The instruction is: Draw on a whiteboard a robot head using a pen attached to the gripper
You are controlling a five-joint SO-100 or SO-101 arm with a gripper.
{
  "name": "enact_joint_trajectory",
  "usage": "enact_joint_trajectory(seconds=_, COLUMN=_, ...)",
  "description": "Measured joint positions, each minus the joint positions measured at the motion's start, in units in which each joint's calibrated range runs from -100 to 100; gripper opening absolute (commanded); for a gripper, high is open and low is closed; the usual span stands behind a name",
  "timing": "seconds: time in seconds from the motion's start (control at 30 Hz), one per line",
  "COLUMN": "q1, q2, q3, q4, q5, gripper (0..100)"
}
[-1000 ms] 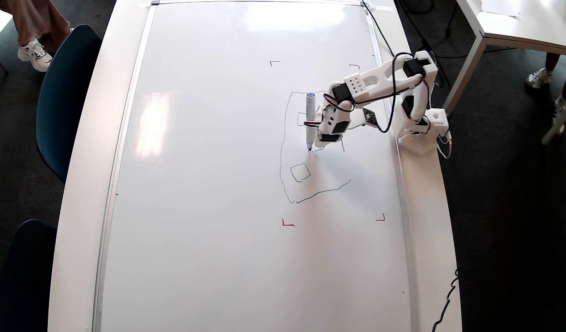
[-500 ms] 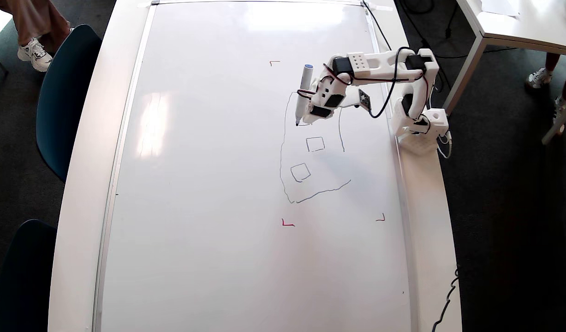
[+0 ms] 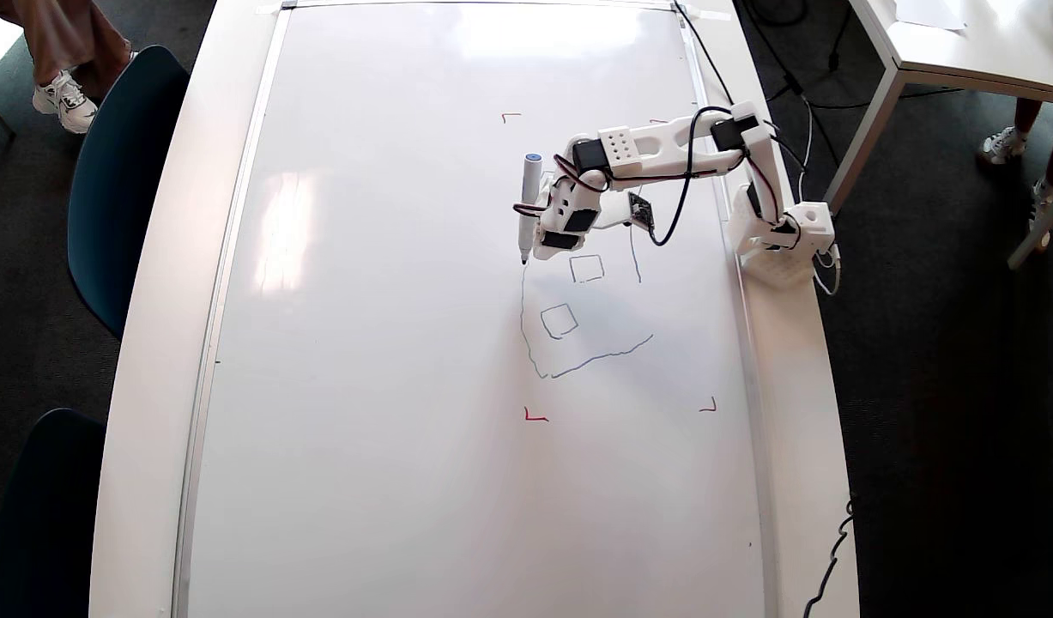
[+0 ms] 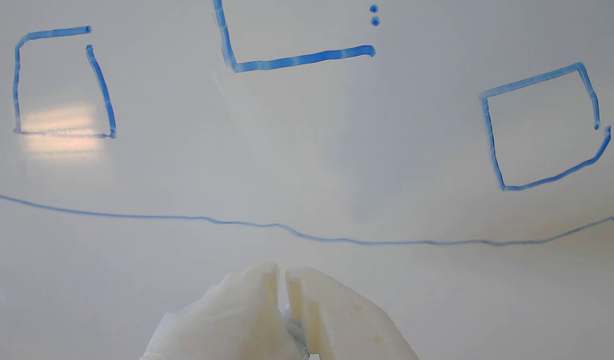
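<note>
Whiteboard, big, white and shiny with a thin silver frame, is lying flat and filling most of the overhead view. Wobbly blue lines of the robot head are sitting near its right side, between small red corner marks. White plastic gripper is hanging over the drawing's left line; its fingers are looking almost pressed together. Slim white pen with a blue cap is sitting along its side, dark tip touching that line. Lots of bare board is lying open to the left.

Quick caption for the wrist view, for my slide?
Closed white fingers over the whiteboard, facing the blue robot head squares.
</note>
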Motion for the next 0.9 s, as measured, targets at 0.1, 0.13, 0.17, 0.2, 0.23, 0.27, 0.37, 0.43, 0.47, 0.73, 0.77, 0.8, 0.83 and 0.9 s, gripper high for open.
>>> enact_joint_trajectory(seconds=0.1, q1=0.2, q2=1.3, q3=-0.8, q4=-0.7, q5=0.0, gripper=1)
enact_joint_trajectory(seconds=0.13, q1=-0.1, q2=1.4, q3=-0.8, q4=-0.6, q5=0.0, gripper=1)
enact_joint_trajectory(seconds=0.17, q1=-0.4, q2=1.9, q3=-0.9, q4=-0.6, q5=0.0, gripper=1)
enact_joint_trajectory(seconds=0.2, q1=-0.6, q2=2.1, q3=-0.9, q4=-0.6, q5=0.0, gripper=1)
enact_joint_trajectory(seconds=0.23, q1=-0.6, q2=2.2, q3=-0.9, q4=-0.6, q5=0.0, gripper=1)
enact_joint_trajectory(seconds=0.27, q1=-0.4, q2=2.2, q3=-0.9, q4=-0.6, q5=0.0, gripper=1)
enact_joint_trajectory(seconds=0.37, q1=-0.1, q2=2.2, q3=-0.9, q4=-0.6, q5=0.0, gripper=1)
enact_joint_trajectory(seconds=0.43, q1=-0.1, q2=2.2, q3=-0.9, q4=-0.6, q5=0.0, gripper=1)
enact_joint_trajectory(seconds=0.47, q1=-0.2, q2=2.2, q3=-0.9, q4=-0.6, q5=0.0, gripper=1)
enact_joint_trajectory(seconds=0.73, q1=-1.0, q2=4.0, q3=-0.9, q4=-0.8, q5=0.0, gripper=1)
enact_joint_trajectory(seconds=0.77, q1=-1.1, q2=4.0, q3=-0.9, q4=-0.8, q5=0.0, gripper=1)
enact_joint_trajectory(seconds=0.8, q1=-1.1, q2=4.5, q3=-0.9, q4=-0.8, q5=0.0, gripper=1)
enact_joint_trajectory(seconds=0.83, q1=-1.1, q2=4.5, q3=-1.0, q4=-0.8, q5=0.0, gripper=1)
enact_joint_trajectory(seconds=0.9, q1=-1.0, q2=4.5, q3=-1.0, q4=-0.9, q5=0.0, gripper=1)
